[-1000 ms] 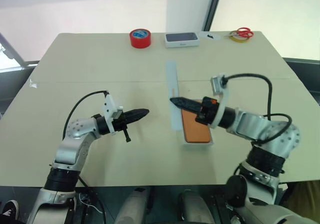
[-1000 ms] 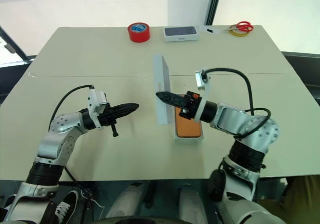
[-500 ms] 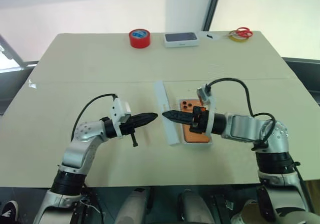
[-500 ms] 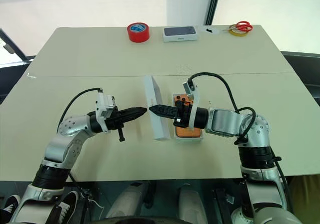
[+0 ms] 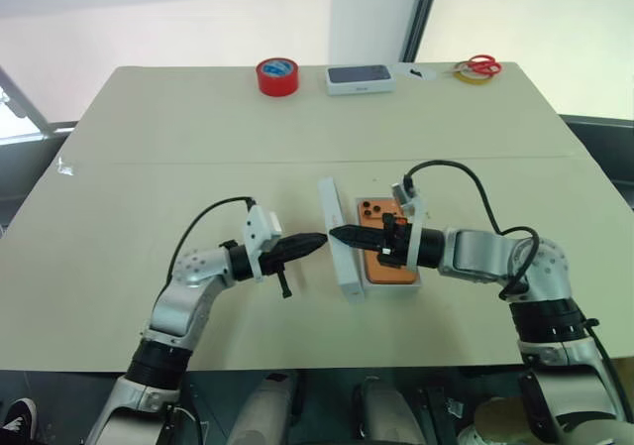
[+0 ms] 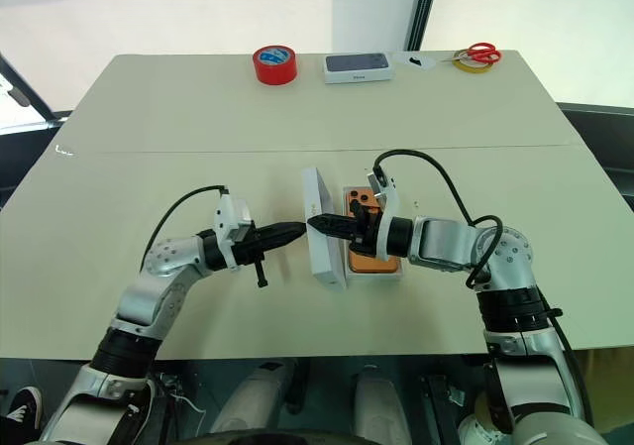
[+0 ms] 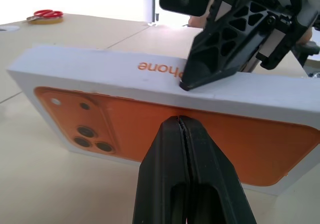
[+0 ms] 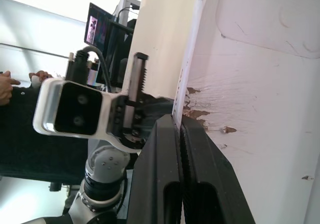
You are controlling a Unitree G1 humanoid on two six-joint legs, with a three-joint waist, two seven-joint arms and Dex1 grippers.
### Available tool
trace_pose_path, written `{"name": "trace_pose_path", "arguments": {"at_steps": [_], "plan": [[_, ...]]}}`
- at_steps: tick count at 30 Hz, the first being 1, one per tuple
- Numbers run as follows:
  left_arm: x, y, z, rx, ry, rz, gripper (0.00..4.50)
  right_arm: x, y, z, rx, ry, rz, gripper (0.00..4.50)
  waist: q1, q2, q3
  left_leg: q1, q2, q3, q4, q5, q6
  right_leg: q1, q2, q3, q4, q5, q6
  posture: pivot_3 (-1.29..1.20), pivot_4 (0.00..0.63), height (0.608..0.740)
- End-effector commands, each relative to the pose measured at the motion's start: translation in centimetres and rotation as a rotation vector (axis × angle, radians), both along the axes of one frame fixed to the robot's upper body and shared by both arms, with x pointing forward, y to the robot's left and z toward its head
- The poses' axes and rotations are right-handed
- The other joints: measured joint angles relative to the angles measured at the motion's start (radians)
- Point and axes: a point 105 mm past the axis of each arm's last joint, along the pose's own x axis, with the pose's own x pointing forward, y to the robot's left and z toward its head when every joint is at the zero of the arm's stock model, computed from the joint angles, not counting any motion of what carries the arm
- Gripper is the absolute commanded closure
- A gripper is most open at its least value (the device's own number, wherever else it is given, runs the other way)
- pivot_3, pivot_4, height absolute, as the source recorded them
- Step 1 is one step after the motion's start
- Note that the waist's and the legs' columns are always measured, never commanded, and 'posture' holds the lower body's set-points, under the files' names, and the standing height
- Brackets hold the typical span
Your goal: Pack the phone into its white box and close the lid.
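We've got the left gripper point(image 6: 299, 230) pinched fully together with nothing in it, its tips right up against the printed orange face of the lid point(image 6: 323, 229). In the left wrist view those fingers point(image 7: 186, 149) meet in a tight seam at that face.

The right gripper point(image 6: 315, 224) comes in from the other side and sits on the lid's top edge. In the right wrist view its fingers point(image 8: 170, 149) straddle the thin white wall with only a sliver of gap, so it looks clamped on the lid's rim, though we can't say how firmly.

The lid stands on its long side edge between the two grippers, tilted a bit. Its long axis runs away from the robot toward the far side of the table point(image 5: 149, 138). The printed face turns to the left gripper and the plain white inside turns to the right one.

Just to the right of the lid, under the right gripper's wrist, the white box point(image 5: 408, 280) lies flat with the phone point(image 5: 374, 210) in it. The phone is back up, with the camera bump at the far end, and its long axis runs the same way as the lid's.
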Motion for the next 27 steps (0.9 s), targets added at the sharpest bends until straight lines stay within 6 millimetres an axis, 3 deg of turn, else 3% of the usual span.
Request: {"name": "trace_pose_path", "arguments": {"at_steps": [1,4,9,12,15,18,22,25,27], "plan": [[0.0,-1.7,1.5,-0.027,-0.065,-0.04,4.5,1.1,-1.2,0.4,0.007,-0.015,-0.063,3.11,0.0,0.0,0.0,0.0,0.0,0.0,0.0,0.0,0.0,0.0,0.0,0.0,0.0,0.0,0.0,0.0,0.15,0.74],[0.3,-2.9,1.7,-0.041,-0.073,-0.056,4.5,1.9,-3.8,0.7,-0.061,-0.091,-0.151,1.64,0.002,0.0,0.0,-0.001,0.0,0.0,0.001,0.0,0.0,0.0,0.0,0.0,0.0,0.0,0.001,0.0,0.15,0.74],[0.7,-5.0,2.4,-0.062,-0.084,-0.086,4.5,1.1,-8.8,2.2,-0.163,-0.251,-0.236,1.64,0.009,0.0,0.0,-0.001,-0.001,0.0,0.002,0.0,0.001,0.001,0.0,-0.001,0.0,0.001,0.001,0.0,0.15,0.74],[0.6,-5.3,2.6,-0.063,-0.088,-0.103,4.5,0.8,-10.1,2.2,-0.294,-0.357,-0.246,1.64,0.001,0.0,0.0,-0.001,-0.001,0.0,0.002,0.0,0.001,0.0,0.0,-0.001,0.0,0.0,0.001,0.0,0.15,0.74],[0.6,-4.8,2.3,-0.038,-0.089,-0.108,4.5,2.6,-11.9,3.3,-0.453,-0.523,-0.358,1.64,-0.008,0.001,-0.001,-0.001,0.001,0.001,0.002,0.0,0.001,0.003,0.0,-0.001,0.0,0.0,0.001,0.0,0.15,0.74],[0.3,-3.6,1.8,-0.009,-0.07,-0.107,4.5,3.0,-11.6,4.0,-0.492,-0.629,-0.378,1.64,-0.005,0.001,-0.001,-0.001,0.001,0.001,0.002,0.0,0.001,0.0,0.0,-0.001,0.0,0.0,0.002,0.0,0.15,0.74],[-0.8,-1.0,0.2,0.082,-0.005,-0.132,4.5,2.8,-11.4,2.6,-0.73,-0.813,-0.295,2.94,-0.001,0.001,-0.001,-0.001,0.0,0.0,0.002,0.0,0.001,0.0,0.0,0.0,0.0,0.0,0.002,0.0,0.15,0.74],[-0.9,-0.1,-0.4,0.122,0.029,-0.124,4.5,2.4,-11.5,0.9,-0.895,-0.936,-0.181,4.44,0.006,0.001,-0.001,-0.001,0.0,0.0,0.002,-0.001,0.001,0.0,0.0,-0.001,0.0,0.0,0.001,0.0,0.15,0.74],[-0.6,-0.1,-1.5,0.175,0.029,-0.109,4.5,1.8,-11.6,-0.7,-0.957,-0.965,-0.093,4.44,0.015,0.001,-0.001,-0.001,-0.001,0.0,0.002,-0.001,0.0,0.001,-0.001,-0.001,0.0,0.0,0.001,0.0,0.15,0.74]]}}
